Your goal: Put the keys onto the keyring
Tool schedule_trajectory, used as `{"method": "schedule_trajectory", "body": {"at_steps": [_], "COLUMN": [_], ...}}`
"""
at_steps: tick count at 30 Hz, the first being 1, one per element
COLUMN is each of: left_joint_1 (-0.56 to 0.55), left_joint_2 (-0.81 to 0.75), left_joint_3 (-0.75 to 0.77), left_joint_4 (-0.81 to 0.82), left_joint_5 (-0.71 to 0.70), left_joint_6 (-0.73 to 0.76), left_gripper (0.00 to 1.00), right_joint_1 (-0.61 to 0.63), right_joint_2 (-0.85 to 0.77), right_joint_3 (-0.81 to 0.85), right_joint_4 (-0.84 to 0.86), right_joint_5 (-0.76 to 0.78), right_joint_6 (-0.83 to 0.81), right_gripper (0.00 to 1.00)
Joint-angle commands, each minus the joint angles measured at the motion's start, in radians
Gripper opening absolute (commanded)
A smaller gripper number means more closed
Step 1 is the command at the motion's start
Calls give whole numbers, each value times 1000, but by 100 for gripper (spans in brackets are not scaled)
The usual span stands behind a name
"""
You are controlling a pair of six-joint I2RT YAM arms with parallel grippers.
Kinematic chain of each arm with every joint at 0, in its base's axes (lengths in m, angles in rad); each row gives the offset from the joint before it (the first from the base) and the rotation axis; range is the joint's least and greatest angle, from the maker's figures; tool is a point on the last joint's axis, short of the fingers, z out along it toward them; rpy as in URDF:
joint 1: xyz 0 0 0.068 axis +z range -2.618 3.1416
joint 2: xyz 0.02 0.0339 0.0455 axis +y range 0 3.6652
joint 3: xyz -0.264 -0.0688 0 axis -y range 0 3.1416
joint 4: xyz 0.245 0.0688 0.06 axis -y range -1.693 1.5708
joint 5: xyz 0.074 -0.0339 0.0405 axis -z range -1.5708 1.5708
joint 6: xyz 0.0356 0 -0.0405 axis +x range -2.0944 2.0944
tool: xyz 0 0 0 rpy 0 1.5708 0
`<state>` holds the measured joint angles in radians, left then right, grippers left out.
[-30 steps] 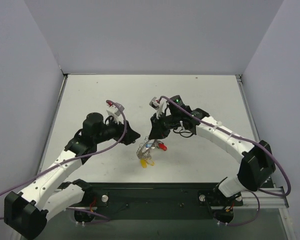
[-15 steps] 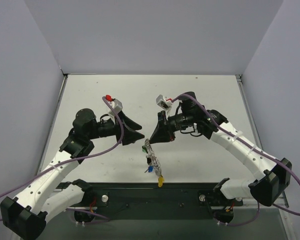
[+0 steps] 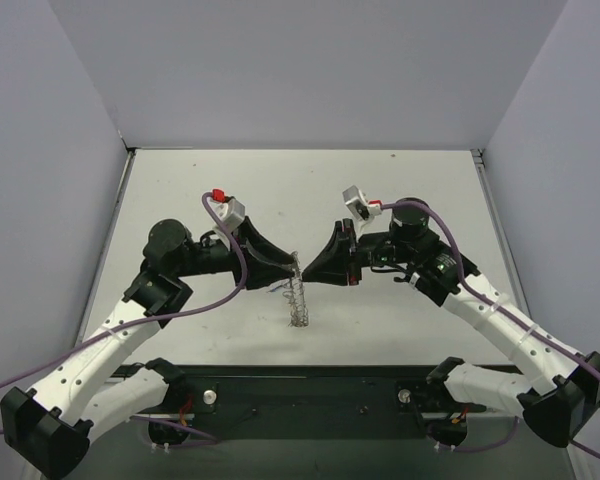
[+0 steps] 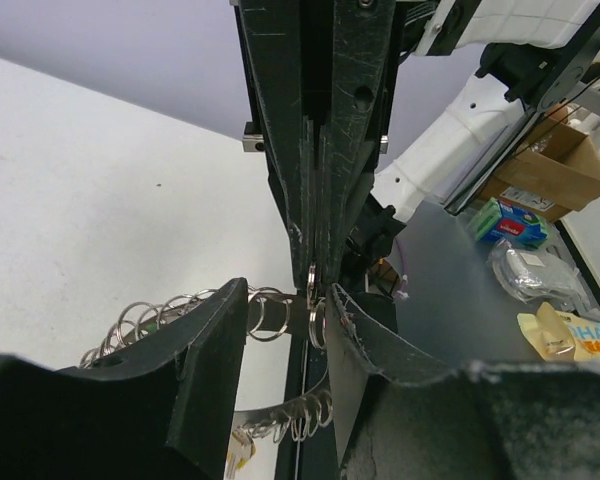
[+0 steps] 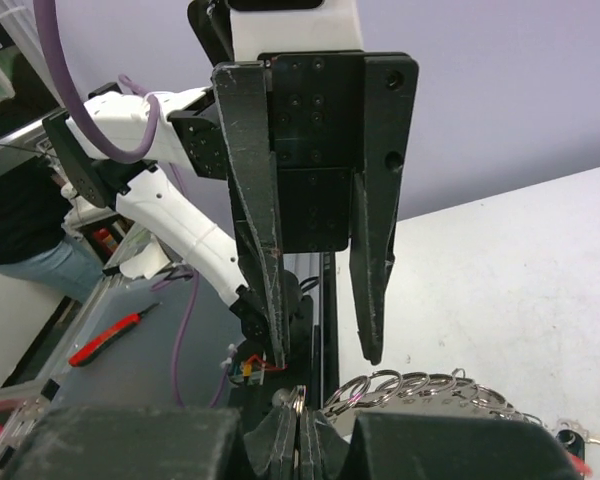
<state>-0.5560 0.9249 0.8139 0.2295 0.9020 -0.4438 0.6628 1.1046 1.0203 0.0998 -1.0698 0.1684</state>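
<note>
left end effector [image 3: 286, 268]: fingers partly apart, straddling a loop of the keyring [image 3: 298, 302].
right end effector [image 3: 310, 272]: closed, pinching the keyring's top loop.
keyring: hangs between both end effectors, above the bench [image 3: 200, 180].
keys [image 5: 579, 465]: one red head visible at the keyring's far end, right wrist view.

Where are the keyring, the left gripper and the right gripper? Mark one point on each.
keyring [image 5: 410, 385]: right wrist view, on its chain-like rim.
left gripper [image 5: 325, 355]: right wrist view, midway between its parted fingertips.
right gripper [image 4: 313, 262]: left wrist view, where its closed fingertips meet.
</note>
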Motion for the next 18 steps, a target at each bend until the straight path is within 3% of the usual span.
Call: {"method": "schedule_trajectory", "body": {"at_steps": [1,8,18], "left_joint_1": [-18,-16,-10], "left_joint_2": [2,-23,-89], "left_joint_3": [27,36,93], "left_joint_4": [96,65,-48], "left_joint_5": [6,-17,31], "left_joint_6": [-18,11,89], "left_gripper": [46,46,46], "right_joint_1": [-8,-20,-25], "right_joint_2": [-51,-19,-28], "right_joint_3": [-54,-16,69], "right_joint_4": [380,512,429], "right_joint_5": [-13,-267,-559], "right_joint_6": [169,264,316], "right_gripper": [0,0,0]}}
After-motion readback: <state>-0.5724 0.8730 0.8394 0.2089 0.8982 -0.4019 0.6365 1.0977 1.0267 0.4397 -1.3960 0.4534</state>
